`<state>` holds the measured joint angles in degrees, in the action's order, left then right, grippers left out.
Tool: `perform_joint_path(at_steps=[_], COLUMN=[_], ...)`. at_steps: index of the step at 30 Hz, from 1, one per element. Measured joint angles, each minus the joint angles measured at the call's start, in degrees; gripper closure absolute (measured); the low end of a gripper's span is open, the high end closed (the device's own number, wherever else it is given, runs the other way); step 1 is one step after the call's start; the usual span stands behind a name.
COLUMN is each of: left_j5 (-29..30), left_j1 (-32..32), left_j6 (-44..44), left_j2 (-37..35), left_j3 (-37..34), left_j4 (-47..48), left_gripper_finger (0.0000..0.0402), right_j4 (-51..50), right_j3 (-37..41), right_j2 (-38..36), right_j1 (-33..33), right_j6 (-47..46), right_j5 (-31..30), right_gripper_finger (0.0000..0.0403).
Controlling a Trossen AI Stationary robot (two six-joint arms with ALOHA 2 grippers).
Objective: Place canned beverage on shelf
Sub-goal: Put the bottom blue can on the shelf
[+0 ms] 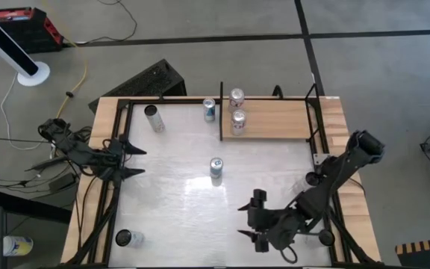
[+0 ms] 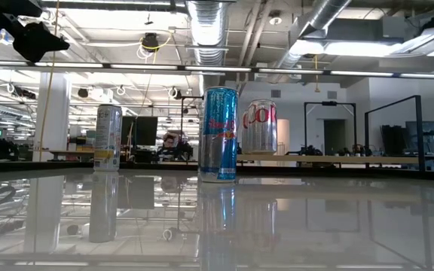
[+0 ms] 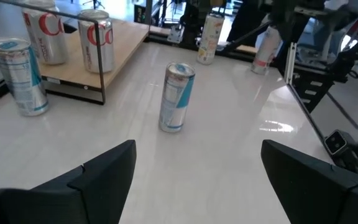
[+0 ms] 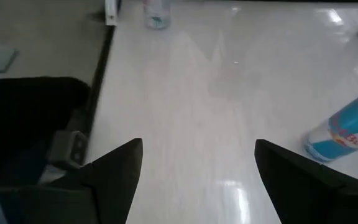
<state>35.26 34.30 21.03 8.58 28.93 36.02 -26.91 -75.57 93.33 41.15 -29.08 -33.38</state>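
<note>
**Both grippers are wide open, blue can alone at mid-table**

Start with the room: in the low view a big open hall runs back under bright strip lights and silver ducts (image 2: pixel 206 26), with a white column at the left and a person seated at a desk far behind the cans. From above, the floor is grey concrete with dark seams.

Down to the white tabletop (image 1: pixel 178 202), glossy enough to mirror the ceiling, edged with pale wooden strips. At its far right corner sits the shelf (image 1: pixel 275 119), a light wooden board with thin black posts, and two silver-and-red cans (image 1: pixel 237 110) stand upright on its left end.

The left arm reaches in from the table's left edge, and the left gripper (image 1: pixel 136 161) has its fingers spread well apart, holding nothing. The right gripper (image 1: pixel 246 221) hangs over the near right part of the table, fingers likewise apart and empty.

Now the cans. The blue-and-silver can (image 1: pixel 216 168) stands upright near the table's middle, well apart from both grippers. Another blue-topped can (image 1: pixel 209 110) stands just beside the shelf's left end, on the tabletop. A silver can (image 1: pixel 153 118) stands towards the far left, and one more can (image 1: pixel 129 238) is at the near left corner.
</note>
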Motion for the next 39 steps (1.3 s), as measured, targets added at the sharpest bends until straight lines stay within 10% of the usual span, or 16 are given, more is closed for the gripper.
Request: perform_joint_path(at_steps=[10,20,39], left_j5=[-0.05,-0.07,-0.43], left_j1=[0.00,0.00,0.00], left_j6=[0.04,-0.28,-0.43], left_j2=[0.13,0.13,0.15], left_j3=[-0.22,-0.22,-0.22], left_j4=[-0.10,-0.23,-0.38], left_gripper_finger=[0.0072,0.0072,0.0072], right_j4=[2.53,13.19,12.15], right_j3=[0.00,0.04,-0.02], right_j2=[7.87,16.58,8.68], right_j1=[-0.95,-6.29,-11.34], right_j6=[0.64,3.67,5.25], right_j5=[-10.54,-2.55,-10.11], right_gripper_finger=[0.0070,0.0070,0.0070])
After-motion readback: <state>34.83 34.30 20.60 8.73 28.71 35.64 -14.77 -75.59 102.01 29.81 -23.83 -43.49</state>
